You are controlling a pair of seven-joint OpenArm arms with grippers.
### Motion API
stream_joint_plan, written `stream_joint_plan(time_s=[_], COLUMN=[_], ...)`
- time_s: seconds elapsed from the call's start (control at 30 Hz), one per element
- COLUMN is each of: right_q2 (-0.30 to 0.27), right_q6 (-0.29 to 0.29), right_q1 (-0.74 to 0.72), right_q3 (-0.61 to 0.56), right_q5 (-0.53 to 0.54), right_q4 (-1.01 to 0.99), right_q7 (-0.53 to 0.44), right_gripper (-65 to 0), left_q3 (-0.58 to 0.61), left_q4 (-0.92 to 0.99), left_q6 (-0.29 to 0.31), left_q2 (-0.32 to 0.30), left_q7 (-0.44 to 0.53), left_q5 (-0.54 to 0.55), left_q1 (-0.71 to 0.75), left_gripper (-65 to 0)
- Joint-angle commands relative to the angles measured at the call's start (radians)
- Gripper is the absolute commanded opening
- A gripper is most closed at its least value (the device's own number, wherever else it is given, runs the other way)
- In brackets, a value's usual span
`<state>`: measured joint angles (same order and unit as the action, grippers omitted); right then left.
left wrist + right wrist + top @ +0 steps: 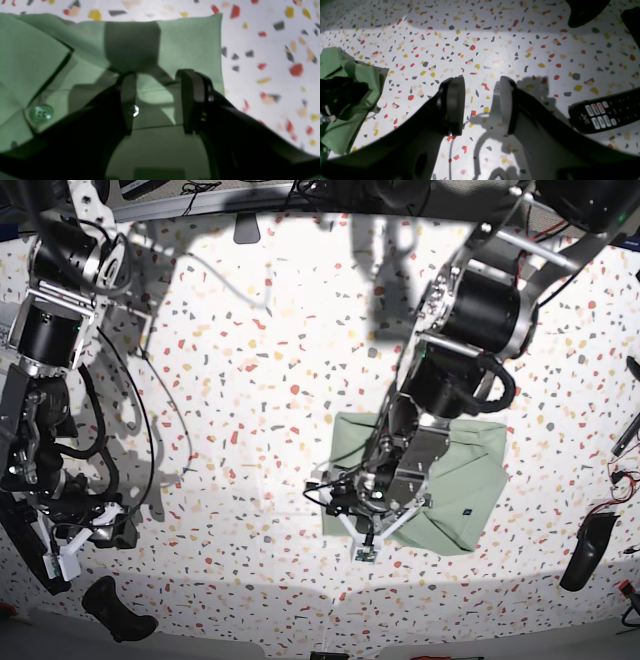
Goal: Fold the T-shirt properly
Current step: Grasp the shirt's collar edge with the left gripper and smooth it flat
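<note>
The T-shirt (470, 470) lies on the table as a compact pale green folded packet, right of centre in the base view. In the left wrist view its collar and a green button (41, 113) show at the left, with a folded edge (190, 37) toward the far side. My left gripper (160, 100) hovers low over the cloth near the collar, open, fingers (128, 100) apart with flat cloth showing between them. My right gripper (481, 105) stands open over bare table, well away from the T-shirt (350, 75), which sits at that view's left edge.
The table (250, 380) is white terrazzo with coloured flecks. A black JVC remote (605, 116) lies just right of the right gripper. Another black object (585, 550) rests near the right edge in the base view. Cables (130, 410) trail along the left arm side.
</note>
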<state>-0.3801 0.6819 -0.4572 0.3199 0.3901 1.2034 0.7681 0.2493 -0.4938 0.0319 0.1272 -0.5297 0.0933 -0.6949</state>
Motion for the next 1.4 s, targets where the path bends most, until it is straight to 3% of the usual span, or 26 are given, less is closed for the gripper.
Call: stream_joint_plan(time_s=[0.0,0.07,0.2,0.43,0.57,0.73,0.87,0.93,1.17,1.37], right_q2=[-0.016,-0.016,-0.016,-0.016,-0.016,-0.016,-0.016,-0.016,-0.016,-0.016], right_q6=[0.011,0.011,0.011,0.011,0.011,0.011,0.011,0.011,0.011,0.011], right_q1=[-0.033,-0.033,-0.033,-0.033,-0.033,-0.033,-0.033,-0.033,-0.033,-0.033], right_q3=[0.002,0.002,0.002,0.002,0.002,0.002,0.002,0.002,0.002,0.002], right_q5=[0.015,0.015,0.015,0.015,0.015,0.015,0.015,0.015,0.015,0.015], right_q4=[0.017,0.017,0.017,0.017,0.017,0.017,0.017,0.017,0.017,0.017], right_q7=[-0.027,-0.027,-0.027,-0.027,-0.027,-0.026,-0.026,-0.026,-0.026,-0.026], right_gripper=[-42.5,-42.5,-42.5,-42.5,-42.5,-42.5,-42.5,-42.5,-42.5,-42.5], left_q3=[0.001,0.001,0.001,0.001,0.016,0.107,0.211,0.269,0.436,0.474], left_q4=[-0.016,-0.046,-0.141,-0.38,-0.478,-0.509,-0.509,-0.509,-0.529,-0.63], left_q6=[0.04,0.073,0.082,0.273,0.344,0.358,0.385,0.409,0.41,0.41], left_q2=[0.021,0.021,0.021,0.019,-0.006,-0.099,-0.184,-0.218,-0.301,-0.385], left_q7=[-0.037,-0.062,-0.082,-0.169,-0.212,-0.241,-0.304,-0.303,-0.295,-0.278], left_q5=[0.013,0.012,0.023,0.023,0.078,0.091,0.215,0.241,0.245,0.298], left_q1=[-0.01,0.014,0.082,0.223,0.282,0.323,0.349,0.36,0.379,0.382], left_gripper=[-37.5,-37.5,-37.5,-37.5,-37.5,-37.5,-37.5,-37.5,-37.5,-37.5])
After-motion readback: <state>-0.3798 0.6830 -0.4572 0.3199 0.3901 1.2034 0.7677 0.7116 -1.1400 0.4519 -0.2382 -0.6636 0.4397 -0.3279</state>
